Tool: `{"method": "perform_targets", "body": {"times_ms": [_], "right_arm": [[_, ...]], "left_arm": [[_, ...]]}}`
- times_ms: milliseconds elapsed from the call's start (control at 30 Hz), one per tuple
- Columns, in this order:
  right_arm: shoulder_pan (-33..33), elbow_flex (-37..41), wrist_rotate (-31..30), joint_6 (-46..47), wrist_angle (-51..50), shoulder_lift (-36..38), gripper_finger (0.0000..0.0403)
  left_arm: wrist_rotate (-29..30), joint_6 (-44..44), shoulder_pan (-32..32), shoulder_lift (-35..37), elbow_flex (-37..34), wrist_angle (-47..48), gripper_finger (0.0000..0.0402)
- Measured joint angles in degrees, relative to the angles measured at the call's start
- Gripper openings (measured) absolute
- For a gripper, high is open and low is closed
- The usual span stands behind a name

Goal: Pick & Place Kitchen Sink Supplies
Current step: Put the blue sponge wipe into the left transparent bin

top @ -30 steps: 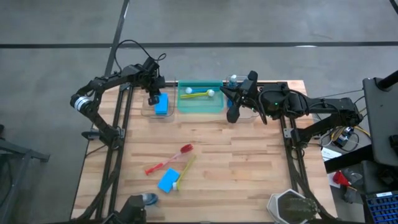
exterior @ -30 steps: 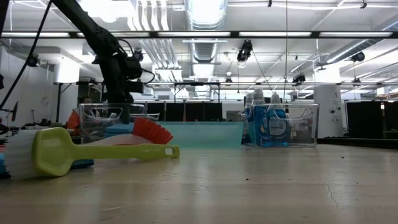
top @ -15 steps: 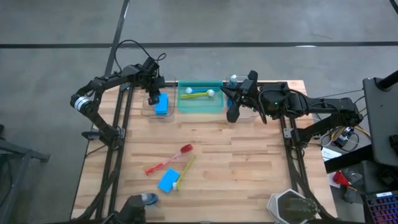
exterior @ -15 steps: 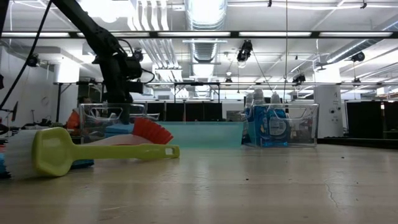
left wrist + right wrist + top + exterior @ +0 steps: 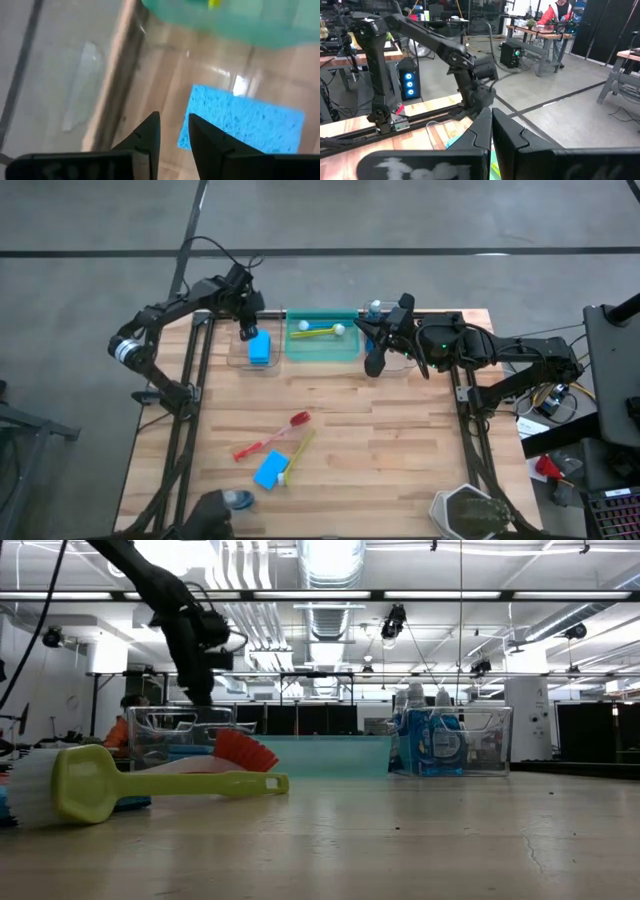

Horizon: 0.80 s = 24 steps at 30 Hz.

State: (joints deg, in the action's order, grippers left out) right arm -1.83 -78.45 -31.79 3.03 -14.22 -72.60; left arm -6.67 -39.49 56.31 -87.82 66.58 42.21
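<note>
Now the left gripper (image 5: 245, 333) hangs above the flat blue rectangular sponge (image 5: 259, 348) in the clear plastic bin (image 5: 233, 358), fingers slightly parted, holding nothing. Next it probably lowers to the sponge in the bin; the right gripper (image 5: 374, 365), closed, waits by the bottles.

We see the left gripper (image 5: 245, 332) at upper left, fingers slightly parted. The right gripper (image 5: 374, 366), upper centre, is closed.

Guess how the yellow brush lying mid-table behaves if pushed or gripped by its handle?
The yellow brush looks like rigid plastic, so it probably stays stiff. Lying flat on the table, it would likely pivot, not roll. Its bristle end rests against the blue sponge, which may drag along.
</note>
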Motion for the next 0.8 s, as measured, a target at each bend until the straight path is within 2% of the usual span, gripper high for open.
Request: {"method": "perform_targets", "body": {"times_ms": [133, 300, 400, 567, 800], "right_arm": [[0.00, 0.02, 0.02, 0.00, 0.00, 0.00, 0.0008], [-0.04, 0.02, 0.05, -0.02, 0.02, 0.00, 0.0008], [-0.04, 0.02, 0.09, -0.22, -0.11, 0.00, 0.0008], [-0.06, 0.04, 0.60, -0.15, -1.11, 0.01, 0.0008], [-0.95, 0.04, 4.88, 0.25, -4.77, -0.01, 0.0008]], "left_arm": [[-2.13, 5.77, -0.84, 2.80, 1.66, 0.44, 0.0094], [-4.82, 8.79, -4.78, 8.12, 3.22, 4.13, 0.0094], [-5.42, 13.41, -8.67, 11.11, 3.91, 6.65, 0.0094], [-10.32, 21.64, -15.82, 14.91, 7.46, 14.25, 0.0094], [-11.85, 30.39, -29.62, 18.56, 8.03, 14.85, 0.0094]]}}
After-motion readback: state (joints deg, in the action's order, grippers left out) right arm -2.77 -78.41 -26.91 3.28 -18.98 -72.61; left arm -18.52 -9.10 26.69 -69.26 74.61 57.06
